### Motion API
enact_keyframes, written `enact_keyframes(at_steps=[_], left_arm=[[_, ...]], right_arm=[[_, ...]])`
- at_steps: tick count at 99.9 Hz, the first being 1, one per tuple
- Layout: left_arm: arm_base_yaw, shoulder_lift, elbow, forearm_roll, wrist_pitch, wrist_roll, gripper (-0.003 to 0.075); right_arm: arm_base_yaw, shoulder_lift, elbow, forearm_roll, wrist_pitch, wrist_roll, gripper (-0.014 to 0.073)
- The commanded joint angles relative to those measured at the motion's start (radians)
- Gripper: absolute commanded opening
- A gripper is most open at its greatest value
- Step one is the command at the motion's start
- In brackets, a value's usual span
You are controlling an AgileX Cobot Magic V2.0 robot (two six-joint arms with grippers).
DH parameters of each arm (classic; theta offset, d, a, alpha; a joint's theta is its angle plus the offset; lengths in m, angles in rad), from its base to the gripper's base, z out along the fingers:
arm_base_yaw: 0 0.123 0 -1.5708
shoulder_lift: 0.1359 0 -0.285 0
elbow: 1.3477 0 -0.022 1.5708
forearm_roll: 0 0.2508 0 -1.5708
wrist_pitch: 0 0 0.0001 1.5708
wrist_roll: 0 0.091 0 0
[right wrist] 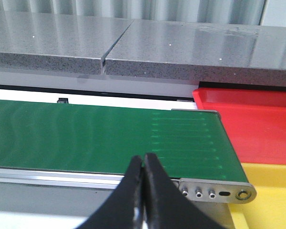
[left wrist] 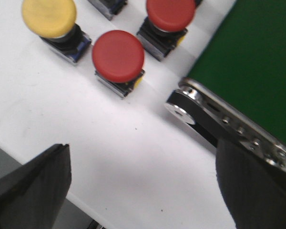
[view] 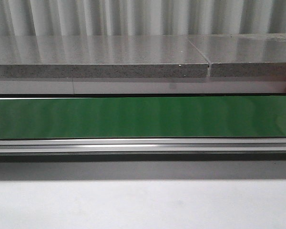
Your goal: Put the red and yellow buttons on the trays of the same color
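awaiting first pick: no button is held and, as far as the views reach, none lies on a tray.

- left gripper (left wrist: 143, 186): jaws spread wide, holding nothing, hanging over the white table (left wrist: 109, 162) short of the buttons.
- right gripper (right wrist: 144, 191): fingers pressed together, nothing between them, facing the end of the green conveyor belt (right wrist: 105, 138).
- nearest red button (left wrist: 117, 56): upright on its block, on the white table just beside the belt's end roller (left wrist: 177, 109); the closest to the open jaws.
- second red button (left wrist: 170, 13): beyond the first, near the belt edge, partly cut off by the frame.
- yellow button (left wrist: 49, 17): off to one side of the red ones, apart from them.
- a fourth block (left wrist: 108, 5) at the frame edge; cap colour cannot be told.
- red tray (right wrist: 248, 124) and yellow tray (right wrist: 271, 200): past the far end of the belt, side by side, seen mostly from the right wrist; what shows of them is bare.
- belt: nothing on it in the front view.

step in hand, as judged: approach to a button by the left arm. next move calls for advancing over one cap, descending so the fingers straddle cap or block, and closing without knocking its neighbour.

writing, brands, labels: none readable in any view.
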Motion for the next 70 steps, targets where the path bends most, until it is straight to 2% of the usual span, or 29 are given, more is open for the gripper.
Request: enact_keyframes(at_steps=[1,26,70], left_arm=[[0.036,0.028,-0.031,-0.005,-0.083,-0.010,0.0599],[0.089,0.174,-0.059,-0.005,-0.181,-0.008,0.0599],[0.089,0.371,-0.170,0.006,-0.202,-0.008,0.0599]], right_arm=[[-0.005,-0.011,-0.014,-0.003,-0.076,-0.001,-0.0068],[-0.005,-0.011,-0.014,-0.003,-0.076,-0.001,-0.0068],[-0.005,-0.011,-0.014,-0.003,-0.076,-0.001,-0.0068]])
